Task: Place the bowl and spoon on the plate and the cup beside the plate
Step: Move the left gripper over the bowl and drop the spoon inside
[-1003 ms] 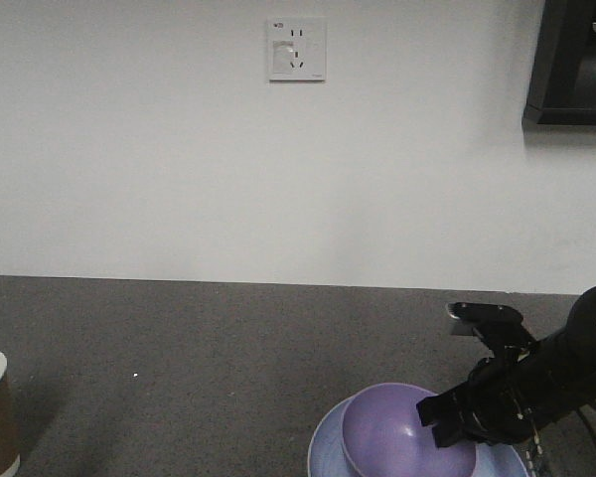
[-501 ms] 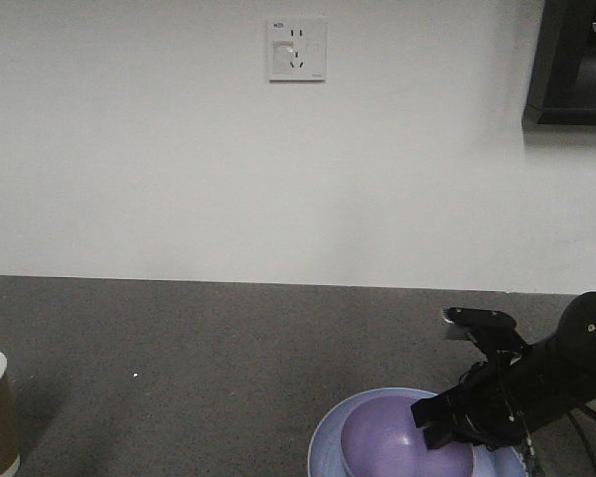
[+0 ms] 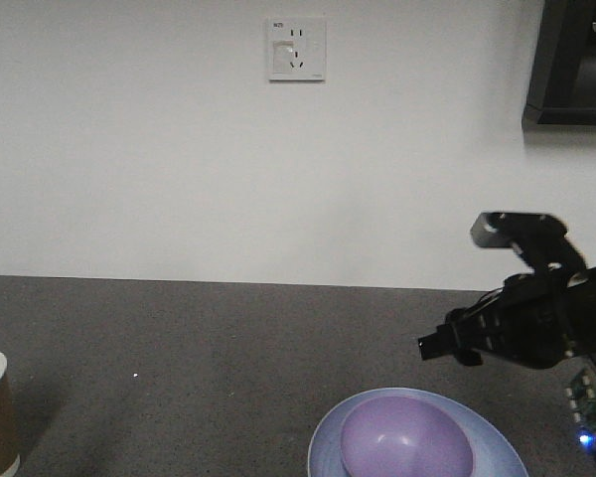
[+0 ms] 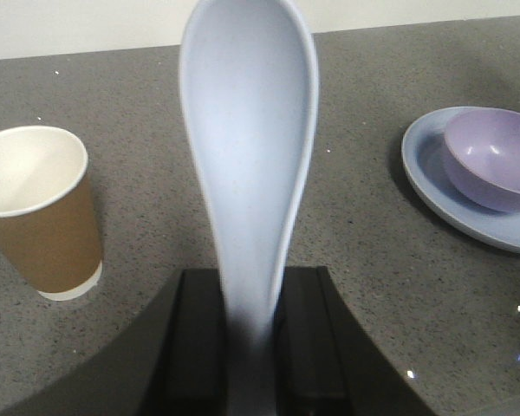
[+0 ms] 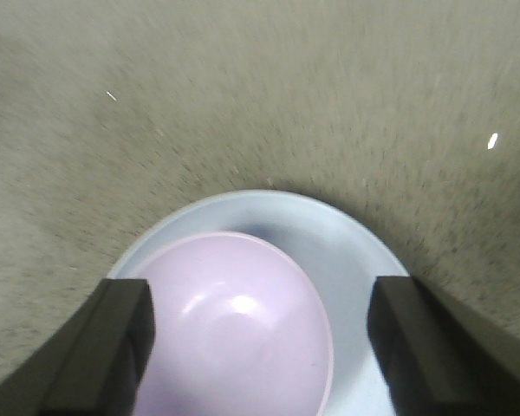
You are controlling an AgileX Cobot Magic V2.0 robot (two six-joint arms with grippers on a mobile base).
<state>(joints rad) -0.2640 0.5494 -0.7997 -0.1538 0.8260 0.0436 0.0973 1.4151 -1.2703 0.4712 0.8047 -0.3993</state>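
Grey speckled stone makes up the bench (image 4: 355, 260) that carries everything. Largest of the task's things is the plate (image 4: 426, 186), at the right edge of the left wrist view about mid-height, partly cut off by the frame. On it sits the bowl (image 4: 494, 160), upright and set toward the plate's right side, so a bare crescent of plate faces the centre of the frame. The cup (image 4: 39, 212) stands upright at the left edge of the same view, well apart from the plate, so by my reading that part of the task is not yet done. Smallest is the spoon (image 4: 247, 147). The left tool (image 4: 251, 295) pinches it by the handle at the bottom centre of the frame. Its long axis runs straight up the picture, with the scoop at the far end and the hollow side toward the camera.

That is the relation your move turns on. The plate lies to the right of the spoon's axis, off to the side and not ahead of the scoop, and the cup lies on the opposite side. The left arm carries the spoon, so it is the one to swing right, and the bare crescent looks like the nearest landing spot.

Mind the right tool (image 5: 260, 295). Its jaws are spread wide and empty above the bowl, one finger at each lower corner of the right wrist view. In the front view it hangs above and to the right of the plate, apart from it.
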